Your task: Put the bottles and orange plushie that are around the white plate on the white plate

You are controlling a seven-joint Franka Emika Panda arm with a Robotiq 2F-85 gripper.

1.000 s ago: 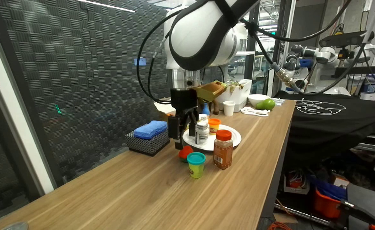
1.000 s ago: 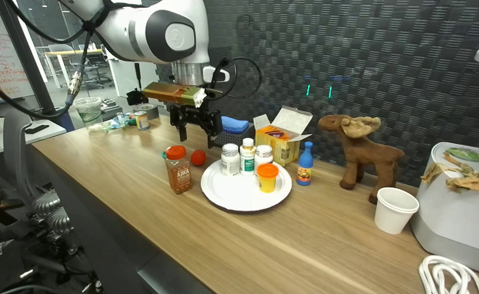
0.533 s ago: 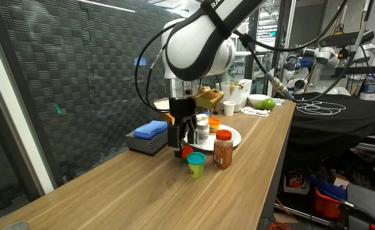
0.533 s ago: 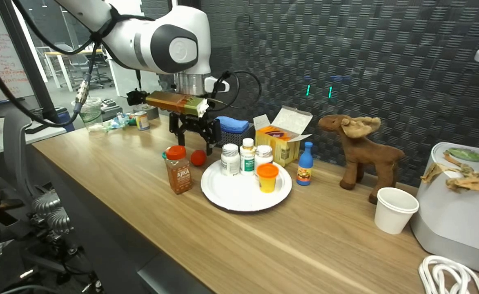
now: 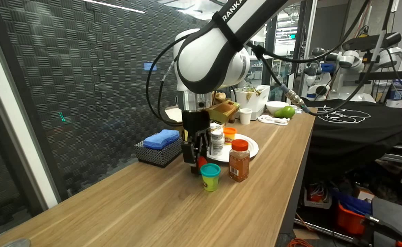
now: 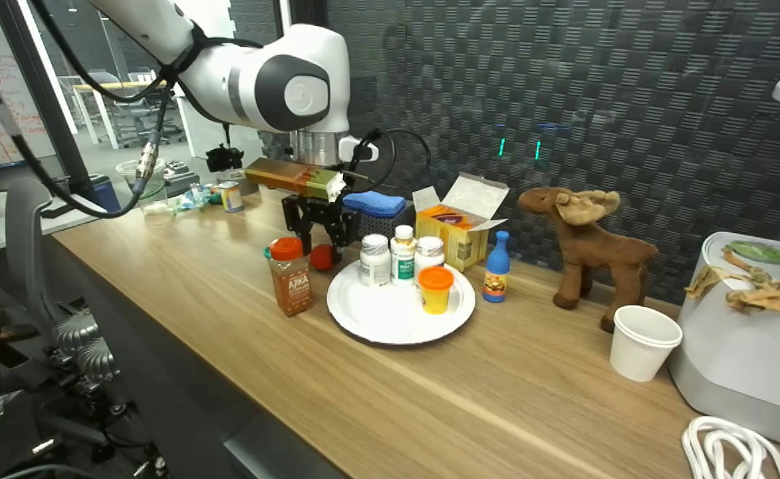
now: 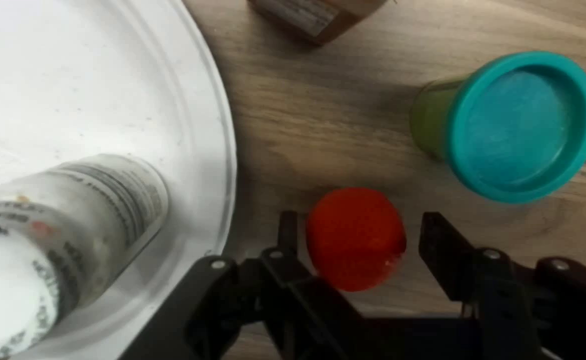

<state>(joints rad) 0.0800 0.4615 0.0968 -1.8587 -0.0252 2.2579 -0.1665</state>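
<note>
Lowered and drawn narrower since the earlier frame, the gripper [image 7: 358, 227] straddles the orange-red plushie [image 7: 355, 240], jaws apart with slim gaps on both sides. In an exterior view, the plushie sits on the table [image 6: 296, 372] by the far left rim of the white plate [image 6: 380, 319].

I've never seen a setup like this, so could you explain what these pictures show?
It's a robot arm ending in a two-fingered gripper. Two pictures come from cameras outside it; the close-up comes from a camera on its wrist. On the wooden table, a white plate carries three white bottles and an orange-lidded tub. Nearby stand a spice bottle, a teal-lidded tub and a brown toy moose. Nothing looks held: the open gripper straddles a small round red thing, with gaps showing on both sides.
</note>
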